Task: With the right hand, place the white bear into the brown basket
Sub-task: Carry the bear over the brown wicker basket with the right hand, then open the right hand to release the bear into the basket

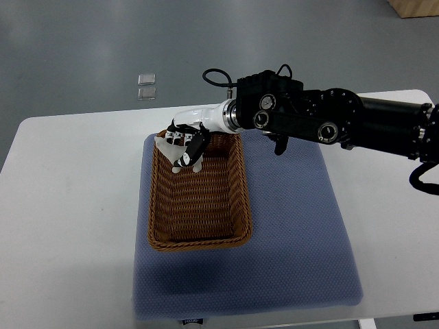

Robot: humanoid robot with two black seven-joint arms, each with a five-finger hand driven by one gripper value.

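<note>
The brown wicker basket (235,199) sits on a blue mat in the middle of the table. My right arm comes in from the right edge, and my right hand (184,145) hangs over the basket's far left corner. Its fingers are curled around a small white bear (164,147), of which the pale body shows at the hand's left side, just above the basket rim, and the two feet show below the fingers. Only part of the bear is hidden by the fingers. The inside of the basket below the hand holds nothing else. The left arm is out of view.
The blue mat (302,226) covers the middle of the white table (68,205). Two small clear squares (146,86) lie on the grey floor beyond the table's far edge. A wooden corner (415,7) shows at the top right.
</note>
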